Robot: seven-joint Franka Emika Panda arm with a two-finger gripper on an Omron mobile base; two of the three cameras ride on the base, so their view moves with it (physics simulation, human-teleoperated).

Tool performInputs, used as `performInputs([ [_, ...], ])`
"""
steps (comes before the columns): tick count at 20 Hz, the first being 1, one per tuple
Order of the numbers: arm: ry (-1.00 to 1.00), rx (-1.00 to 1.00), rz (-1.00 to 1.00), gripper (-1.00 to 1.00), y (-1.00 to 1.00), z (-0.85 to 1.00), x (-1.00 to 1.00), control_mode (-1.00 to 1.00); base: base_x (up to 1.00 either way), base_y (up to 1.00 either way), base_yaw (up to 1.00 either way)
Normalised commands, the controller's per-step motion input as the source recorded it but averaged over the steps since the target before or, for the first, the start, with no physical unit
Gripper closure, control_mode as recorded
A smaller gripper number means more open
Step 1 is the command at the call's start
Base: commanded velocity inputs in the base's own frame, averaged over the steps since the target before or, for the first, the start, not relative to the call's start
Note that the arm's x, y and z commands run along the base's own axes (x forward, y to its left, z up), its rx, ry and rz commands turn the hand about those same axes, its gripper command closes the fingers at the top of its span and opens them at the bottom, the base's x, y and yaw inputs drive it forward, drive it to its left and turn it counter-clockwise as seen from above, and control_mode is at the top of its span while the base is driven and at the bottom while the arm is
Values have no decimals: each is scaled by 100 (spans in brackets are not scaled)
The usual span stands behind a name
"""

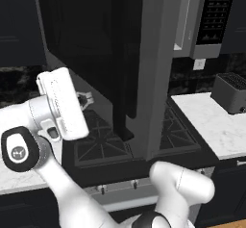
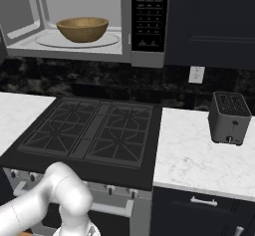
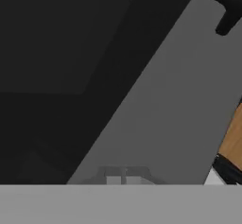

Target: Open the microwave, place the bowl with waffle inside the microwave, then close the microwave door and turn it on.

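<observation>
Shut tight on nothing at 6 o'clock in the hand view: gripper, pale fingertips pressed together. Just ahead of them, running from 6 to 1 o'clock, the grey frame of the microwave door; at 10 o'clock its dark glass window; at 1 o'clock the end of a dark handle bar. Contact between tips and frame impossible to judge. At 3 o'clock, a sliver of orange floor.

Seen from the left base camera: gripper at 9 o'clock, just beside the outer face of the microwave door, swung wide open and hanging over the black stove.

Seen from the right base camera: microwave standing open at 12 o'clock above the stove. Inside, on the round glass plate at the middle of the pale cavity, upright: the brown wooden bowl. At 3 o'clock from the bowl, the black button panel. On the white marble counter at 4 o'clock, well apart from the stove, a small dark toaster; at 11 o'clock from the toaster, a white wall outlet.
</observation>
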Motion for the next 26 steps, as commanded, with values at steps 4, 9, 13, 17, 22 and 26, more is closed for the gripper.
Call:
performInputs([
  [4, -10, 0, 0, 100, -100, 47, 11, -100, 0, 0, 0],
  [9, -2, 0, 4, 100, -97, 18, 41, -100, 0, 0, 0],
  [13, -1, 4, 23, 100, -61, 6, 73, -100, 0, 0, 0],
  [17, 0, 13, 42, 100, -41, 21, 67, -100, 0, 0, 0],
  [22, 6, 10, 73, 100, -22, 3, 35, -100, 0, 0, 0],
  [26, 19, 10, 71, 100, -10, 0, 79, -100, 0, 0, 0],
])
